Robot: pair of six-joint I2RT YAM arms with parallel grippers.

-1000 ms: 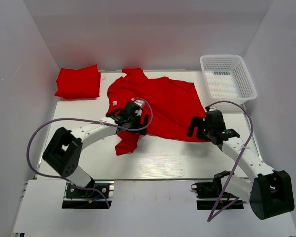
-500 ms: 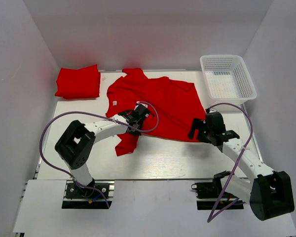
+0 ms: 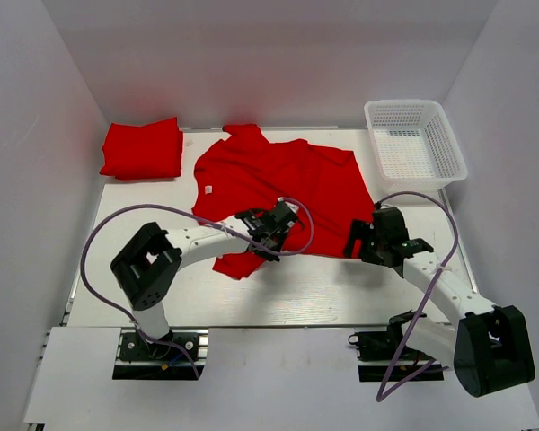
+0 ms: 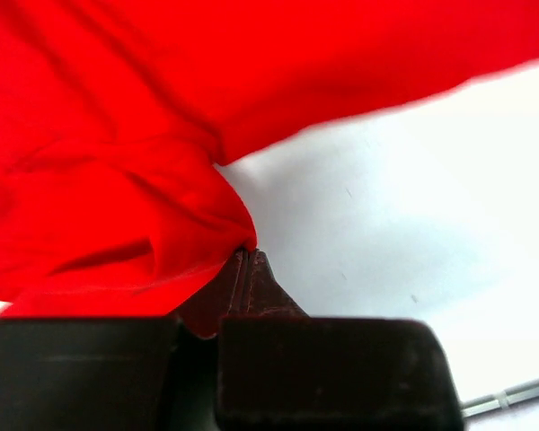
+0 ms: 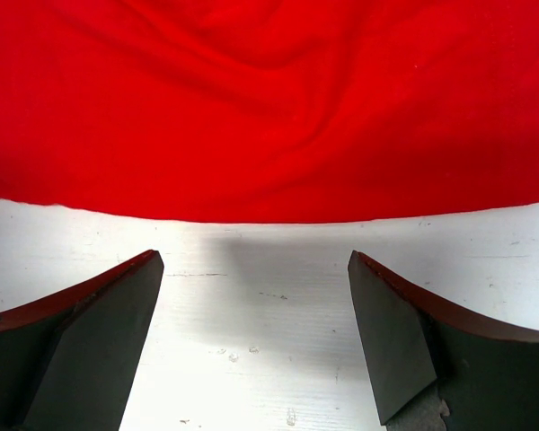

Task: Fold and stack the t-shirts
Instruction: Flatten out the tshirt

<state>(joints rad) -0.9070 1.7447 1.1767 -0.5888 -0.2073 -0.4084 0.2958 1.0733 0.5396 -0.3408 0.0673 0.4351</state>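
So my left gripper [image 4: 249, 258] is clamped tight on a bunched fold at the near edge of the spread t-shirt [image 3: 287, 180], which lies mid-way across the table [image 3: 341, 287]. The right gripper [image 5: 253, 260] hangs with jaws wide apart just off that shirt's near right hem, holding nothing. The folded t-shirt [image 3: 144, 150] sits far left, the white basket [image 3: 404, 103] far right.
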